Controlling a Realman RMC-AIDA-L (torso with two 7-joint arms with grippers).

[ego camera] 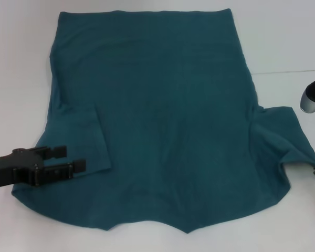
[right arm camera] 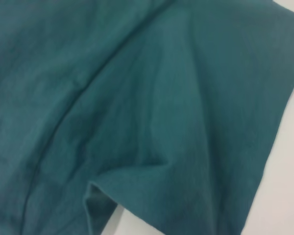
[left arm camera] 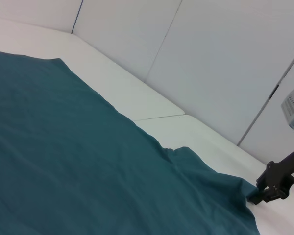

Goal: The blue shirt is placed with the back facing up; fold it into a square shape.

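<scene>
The blue shirt (ego camera: pixel 168 121) lay spread across the white table (ego camera: pixel 283 37), back up, hem at the far edge and neckline nearest us. On our left side the sleeve (ego camera: pixel 89 139) had already been turned in over the body, lying flat on top of it. On our right side the other sleeve (ego camera: pixel 281 136) stuck out over the table, unfolded, with a ridge of slack where it joined the body.

Our left gripper (ego camera: pixel 76 158) hovered low over the near left edge of the shirt, beside the folded sleeve, its fingers (ego camera: pixel 73 169) parted with nothing between them. Our right gripper (left arm camera: pixel 258 193) sat at the outer tip of the right sleeve, down at the cloth; we could not tell whether it had closed on the fabric.

We judged the sleeve-folding step to be half done. The next move called for a firm pinch on that right sleeve edge, then a lift and a carry inward across the body, laying it flat to mirror the left.
</scene>
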